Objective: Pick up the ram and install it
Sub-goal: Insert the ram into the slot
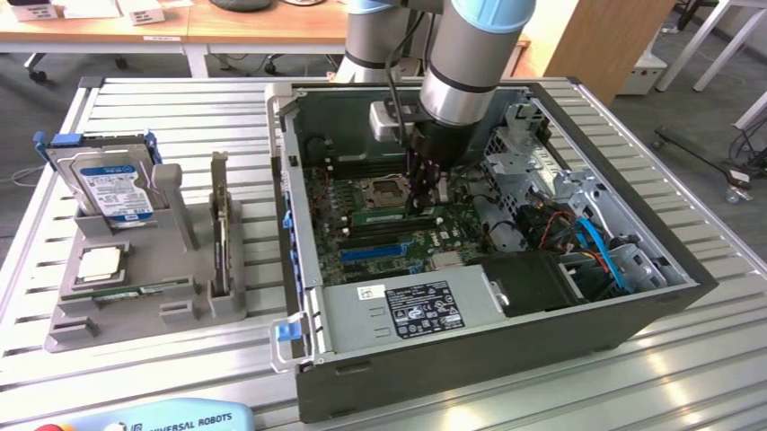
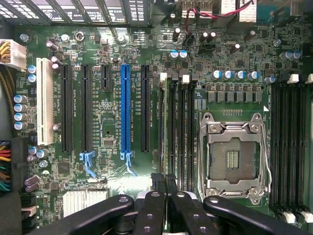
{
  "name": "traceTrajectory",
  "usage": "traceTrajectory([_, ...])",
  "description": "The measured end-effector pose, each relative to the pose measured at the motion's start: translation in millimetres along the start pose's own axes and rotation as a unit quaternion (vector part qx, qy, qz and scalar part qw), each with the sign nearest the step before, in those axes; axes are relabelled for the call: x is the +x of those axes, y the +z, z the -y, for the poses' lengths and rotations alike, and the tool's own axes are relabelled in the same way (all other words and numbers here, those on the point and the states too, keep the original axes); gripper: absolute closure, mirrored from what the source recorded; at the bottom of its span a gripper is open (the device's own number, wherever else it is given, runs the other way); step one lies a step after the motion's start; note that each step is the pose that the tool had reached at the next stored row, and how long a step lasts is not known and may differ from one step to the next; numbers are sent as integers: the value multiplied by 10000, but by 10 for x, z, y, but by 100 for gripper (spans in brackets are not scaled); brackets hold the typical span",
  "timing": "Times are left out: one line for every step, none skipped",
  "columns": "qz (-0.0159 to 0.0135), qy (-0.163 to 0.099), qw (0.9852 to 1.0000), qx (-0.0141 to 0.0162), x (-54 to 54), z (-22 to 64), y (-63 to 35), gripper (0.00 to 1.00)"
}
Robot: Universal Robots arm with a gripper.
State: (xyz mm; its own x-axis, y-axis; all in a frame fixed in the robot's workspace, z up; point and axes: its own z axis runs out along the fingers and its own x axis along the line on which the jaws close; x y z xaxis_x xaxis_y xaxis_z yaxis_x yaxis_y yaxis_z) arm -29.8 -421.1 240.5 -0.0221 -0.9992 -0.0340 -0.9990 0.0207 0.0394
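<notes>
Gripper (image 1: 422,205) sits low inside the open dark-grey metal computer case (image 1: 480,368), over the memory slots beside the silver CPU socket (image 1: 383,190).

Surface: I see a slatted aluminium table (image 1: 180,117), with the case lying on its side and the green motherboard (image 1: 348,193) facing up. Pale wooden desks (image 1: 215,31) stand behind, over a grey floor. On the exterior view's left, a grey moulded fixture (image 1: 144,323) carries a silver hard drive in a blue caddy (image 1: 114,184), a tall dark expansion card with a metal bracket (image 1: 219,224) and a second green memory stick (image 1: 132,290) lying flat.

Arm: the grey-and-blue jointed robot arm (image 1: 473,63) comes in from the far side of the table and drops almost straight down, wrist vertical.

Grip: in the wrist view the black fingers (image 2: 151,208) are drawn in tight, leaving the jaws a sliver apart. The gripper (image 2: 164,180) pinches one end of the ram (image 2: 164,122), a long thin green circuit-board stick seen edge-on. The ram (image 1: 381,215) stands upright in the slot bank between the blue expansion slot (image 2: 125,112) and the CPU socket (image 2: 234,156). I cannot tell whether it is fully seated.
</notes>
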Motion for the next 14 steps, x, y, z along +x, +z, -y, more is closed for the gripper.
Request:
traceTrajectory([0,0,10000,0,3,0,0,89])
traceTrajectory([0,0,10000,0,7,0,0,89])
traceTrajectory([0,0,10000,0,11,0,0,89])
traceTrajectory([0,0,10000,0,14,0,-1,89])
traceTrajectory([0,0,10000,0,17,0,0,89])
traceTrajectory([0,0,10000,0,18,0,0,89])
traceTrajectory([0,1,10000,0,19,0,0,89])
traceTrajectory([0,0,10000,0,19,1,-1,89])
traceTrajectory([0,0,10000,0,19,1,-1,89])
traceTrajectory([0,0,10000,0,20,1,0,89])
traceTrajectory([0,0,10000,0,20,0,0,89])
traceTrajectory([-1,0,10000,0,20,0,1,89])
traceTrajectory([0,0,10000,0,20,1,5,89])
traceTrajectory([1,0,10000,0,20,1,8,89])
